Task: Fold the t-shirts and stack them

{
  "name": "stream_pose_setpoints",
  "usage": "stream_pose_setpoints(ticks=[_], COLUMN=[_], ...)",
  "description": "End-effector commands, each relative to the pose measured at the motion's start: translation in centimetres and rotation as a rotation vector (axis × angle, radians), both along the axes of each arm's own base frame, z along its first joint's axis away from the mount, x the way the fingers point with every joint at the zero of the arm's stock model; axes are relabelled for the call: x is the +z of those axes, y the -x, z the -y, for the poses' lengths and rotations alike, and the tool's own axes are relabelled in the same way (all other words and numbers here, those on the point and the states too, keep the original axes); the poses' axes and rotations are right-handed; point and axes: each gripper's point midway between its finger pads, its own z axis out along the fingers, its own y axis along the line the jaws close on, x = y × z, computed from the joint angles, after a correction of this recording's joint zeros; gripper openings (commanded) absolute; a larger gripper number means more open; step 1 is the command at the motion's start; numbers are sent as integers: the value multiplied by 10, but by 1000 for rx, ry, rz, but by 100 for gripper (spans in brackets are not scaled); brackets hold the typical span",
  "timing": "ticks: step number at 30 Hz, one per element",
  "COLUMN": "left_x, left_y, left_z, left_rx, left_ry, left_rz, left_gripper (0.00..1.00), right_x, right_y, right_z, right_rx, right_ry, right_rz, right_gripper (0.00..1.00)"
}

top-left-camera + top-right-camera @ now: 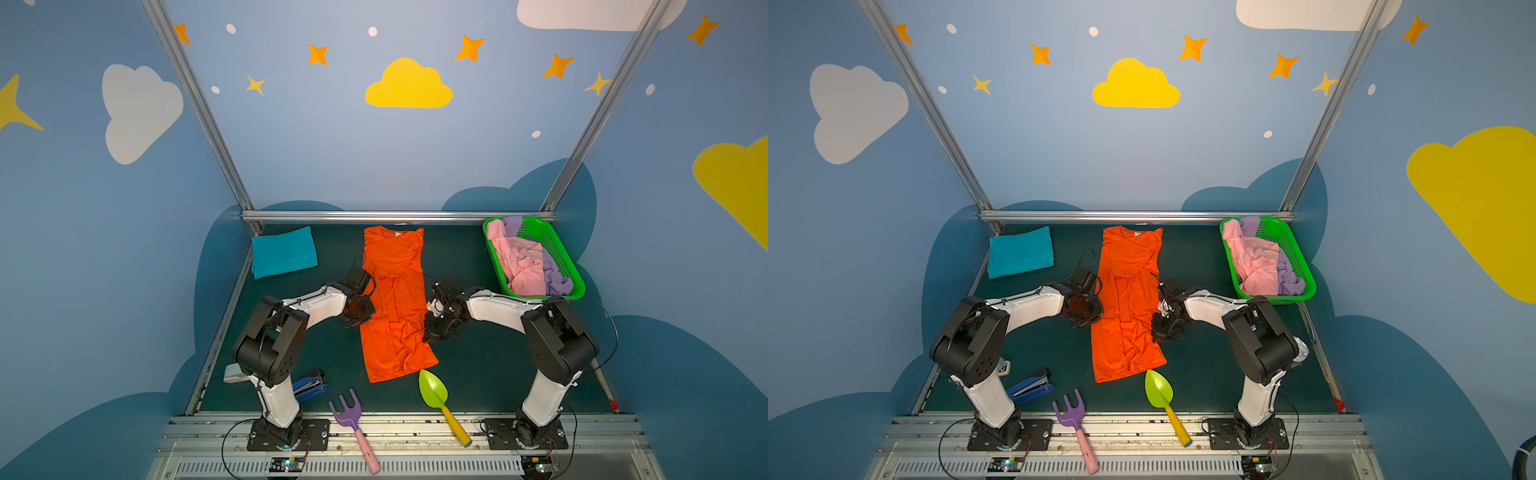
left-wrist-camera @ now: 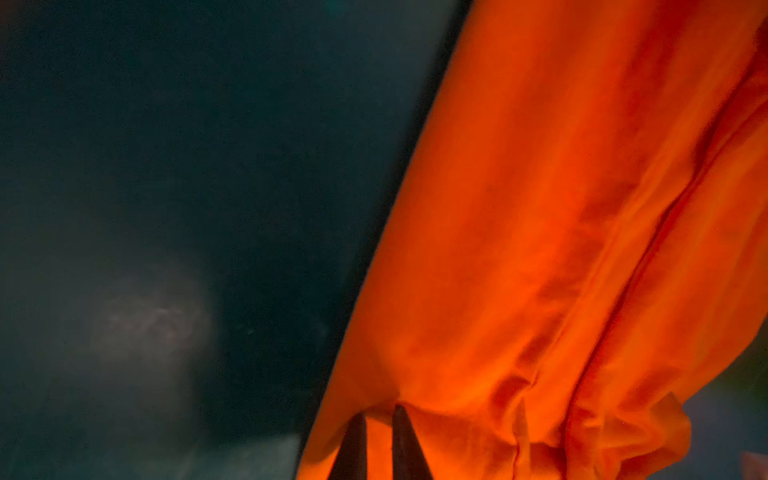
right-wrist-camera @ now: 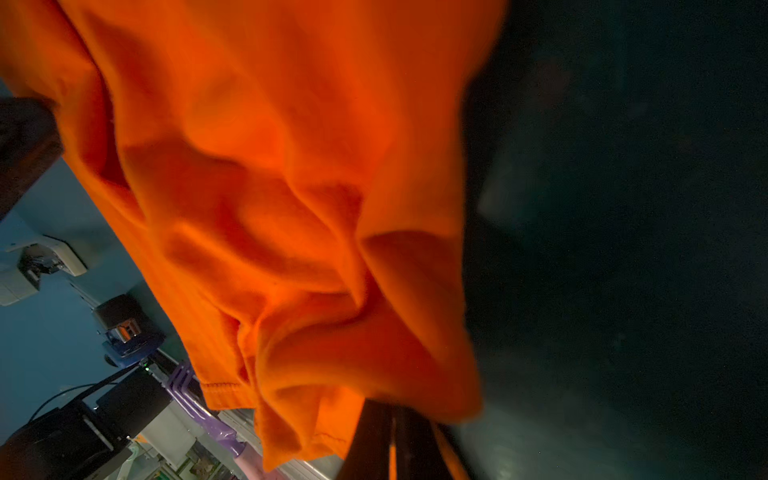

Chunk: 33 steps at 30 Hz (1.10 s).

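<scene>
The bright orange t-shirt (image 1: 395,299) (image 1: 1127,299) lies as a long narrow strip down the middle of the dark mat, collar at the far end. My left gripper (image 1: 366,320) (image 2: 379,413) is slightly open at its left edge, with cloth visible between the dark fingertips (image 2: 400,419). My right gripper (image 1: 428,332) (image 3: 392,409) is shut on the right edge, where the cloth bunches over the fingers (image 3: 372,440). A teal t-shirt (image 1: 284,252) lies folded at the far left. A pale pink t-shirt (image 1: 521,262) and a lilac one (image 1: 555,274) are heaped in a basket.
The green basket (image 1: 557,241) stands at the far right. Near the front edge lie a blue stapler (image 1: 309,388), a purple toy rake (image 1: 351,419) and a green toy trowel (image 1: 434,390). A small white device (image 1: 232,372) sits by the left arm's base.
</scene>
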Motion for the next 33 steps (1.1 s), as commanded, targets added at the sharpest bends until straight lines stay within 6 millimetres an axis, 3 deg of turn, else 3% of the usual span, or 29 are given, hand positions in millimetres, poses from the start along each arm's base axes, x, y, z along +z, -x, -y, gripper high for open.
stream_pose_setpoints(ticks=[1, 4, 9, 13, 15, 19, 24, 30, 33], left_x=[7, 18, 39, 37, 31, 20, 5, -10, -18], left_y=[12, 28, 71, 113, 134, 162, 179, 184, 185], left_z=[-9, -16, -21, -18, -14, -7, 4, 20, 26], left_rx=[-19, -11, -25, -26, -21, -25, -32, -53, -63], left_ry=[-39, -46, -57, -54, -42, -30, -4, 6, 7], left_rz=[-18, -21, -4, -35, -55, -78, -103, -133, -153], left_gripper=[21, 26, 33, 39, 46, 55, 56, 56, 46], right_x=[3, 6, 15, 20, 19, 12, 3, -8, -12], right_y=[-7, 1, 23, 41, 50, 65, 84, 94, 92], right_z=[5, 9, 28, 43, 45, 44, 34, 31, 31], right_rx=[5, 7, -1, -13, -19, 7, 59, 50, 38], right_ry=[27, 33, 65, 91, 94, 116, 135, 145, 147], right_rz=[21, 13, 18, 19, 7, -18, -44, -60, -58], right_gripper=[15, 26, 36, 44, 48, 49, 45, 40, 36])
